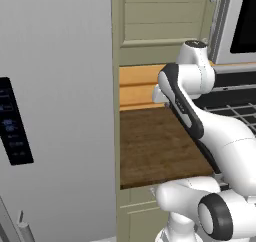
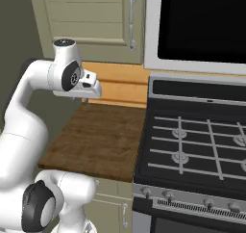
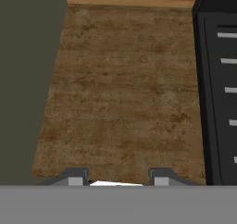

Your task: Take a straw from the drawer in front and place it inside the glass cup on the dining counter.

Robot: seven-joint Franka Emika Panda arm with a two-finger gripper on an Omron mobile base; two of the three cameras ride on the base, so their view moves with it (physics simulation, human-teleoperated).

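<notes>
The counter past the jaws is dark brown with a blotchy wood grain. The wall strip behind it is light orange wood. The stove beside the jaws is black with grey bars. The cabinets are pale green.

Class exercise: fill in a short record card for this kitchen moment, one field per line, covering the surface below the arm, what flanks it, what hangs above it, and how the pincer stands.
Surface under the arm: dark wood-grain countertop, bare where visible
To its right: black gas stove with grey grates
To its left: tall grey fridge
Behind it: light wood backsplash
Above it: sage-green wall cabinet with a silver handle
Pincer: pointing down over the countertop, fingertips apart, nothing between them
Straw, glass cup: not yet reached
</notes>
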